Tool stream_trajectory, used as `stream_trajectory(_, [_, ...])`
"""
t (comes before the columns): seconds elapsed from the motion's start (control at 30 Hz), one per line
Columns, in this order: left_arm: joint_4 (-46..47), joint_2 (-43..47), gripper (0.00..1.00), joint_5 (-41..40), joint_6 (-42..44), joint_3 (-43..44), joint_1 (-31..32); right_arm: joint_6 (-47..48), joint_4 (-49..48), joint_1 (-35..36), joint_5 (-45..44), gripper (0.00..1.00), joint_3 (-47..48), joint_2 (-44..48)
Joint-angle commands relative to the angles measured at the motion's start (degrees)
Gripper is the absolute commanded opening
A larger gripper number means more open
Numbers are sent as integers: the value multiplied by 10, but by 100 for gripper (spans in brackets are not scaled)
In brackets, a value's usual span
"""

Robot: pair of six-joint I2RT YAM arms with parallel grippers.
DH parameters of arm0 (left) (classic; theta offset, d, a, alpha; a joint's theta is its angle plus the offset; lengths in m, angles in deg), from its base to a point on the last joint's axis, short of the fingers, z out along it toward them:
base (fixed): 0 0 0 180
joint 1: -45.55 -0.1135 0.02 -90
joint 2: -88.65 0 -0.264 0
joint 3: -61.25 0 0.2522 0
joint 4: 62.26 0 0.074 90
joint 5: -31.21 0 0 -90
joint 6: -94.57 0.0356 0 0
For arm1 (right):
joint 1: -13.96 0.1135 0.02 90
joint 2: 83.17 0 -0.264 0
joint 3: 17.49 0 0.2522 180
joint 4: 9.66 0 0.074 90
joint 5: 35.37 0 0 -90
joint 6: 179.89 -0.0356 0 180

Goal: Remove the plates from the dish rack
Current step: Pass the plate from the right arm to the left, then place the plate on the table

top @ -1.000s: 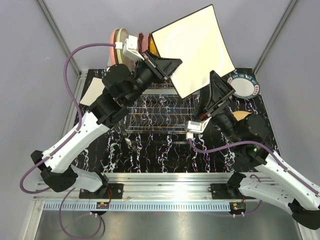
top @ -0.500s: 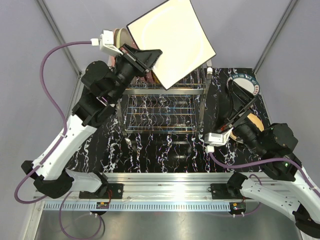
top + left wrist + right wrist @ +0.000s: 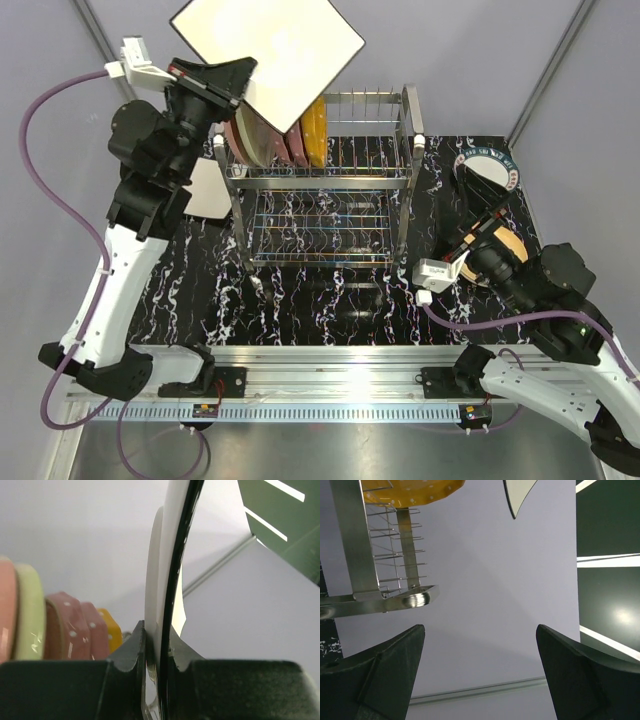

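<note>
- White squarish plate (image 3: 268, 50): its edge is pinched between the pressed-in jaws of the left gripper (image 3: 157, 647), above the far-left corner of the dish rack (image 3: 330, 181).
- Left arm (image 3: 140, 200) reaches up tall, left of the rack.
- Right gripper (image 3: 480, 645): jaws spread wide, holding nothing, high beside the rack's right end, arm folded.
- Pink, cream, maroon and orange plates (image 3: 275, 140) stand upright in the rack's top tier, left end.
</note>
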Motion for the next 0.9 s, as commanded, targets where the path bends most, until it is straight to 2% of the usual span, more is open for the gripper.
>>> stream_trajectory(0.0, [166,41,0,31,-57,59,-33,-32,16,-2,-32,100,18,-7])
stream_trajectory(0.63, [236,109,0,-58,-152,-72,-238,-165,78,-2,-71,100,55,-13])
stream_trajectory(0.87, [250,128,0,-95,-172,-134,-283,-242,89,-3,-100,100,66,-17])
